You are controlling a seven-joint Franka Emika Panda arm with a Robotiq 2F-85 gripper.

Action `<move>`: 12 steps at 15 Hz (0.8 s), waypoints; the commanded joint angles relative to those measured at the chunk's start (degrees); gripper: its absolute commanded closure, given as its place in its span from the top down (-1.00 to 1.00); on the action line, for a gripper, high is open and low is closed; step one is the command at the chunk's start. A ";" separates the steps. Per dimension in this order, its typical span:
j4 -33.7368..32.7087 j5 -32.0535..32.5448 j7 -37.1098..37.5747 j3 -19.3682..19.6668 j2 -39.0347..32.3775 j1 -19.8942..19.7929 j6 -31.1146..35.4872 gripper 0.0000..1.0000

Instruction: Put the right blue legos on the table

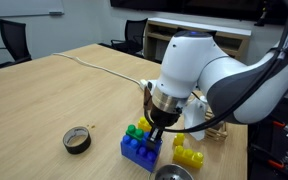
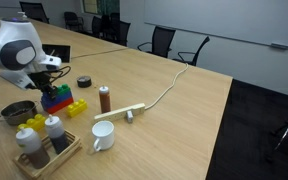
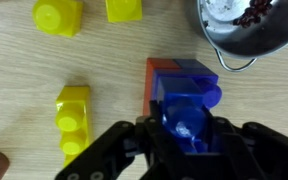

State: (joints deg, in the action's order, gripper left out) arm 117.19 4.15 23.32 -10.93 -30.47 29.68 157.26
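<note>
Small dark-blue brick (image 3: 189, 115) atop block stack (image 3: 164, 78), light wood-grain table (image 3: 24, 70) beneath

The wood-grain counter (image 1: 64, 90) carries a blue base block (image 1: 137, 152), yellow bricks (image 1: 190, 156), a tape roll (image 1: 77, 140), a metal bowl (image 3: 259, 38) and a white mug (image 2: 102, 136).

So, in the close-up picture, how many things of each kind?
yellow bricks: 3
blue brick: 1 (the darker blue beside it may be another)
red brick: 1
metal bowl: 1
Total: 6 sure
</note>
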 commanded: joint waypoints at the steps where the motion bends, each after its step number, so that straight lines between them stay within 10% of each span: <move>1: -0.30 0.58 -0.62 1.25 0.30 1.19 -0.08 -0.76; 12: 0.56 0.20 -0.24 0.83 4.48 0.91 -0.61 -0.80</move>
State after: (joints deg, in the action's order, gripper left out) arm 116.30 4.16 23.26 -10.90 -28.69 30.11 157.08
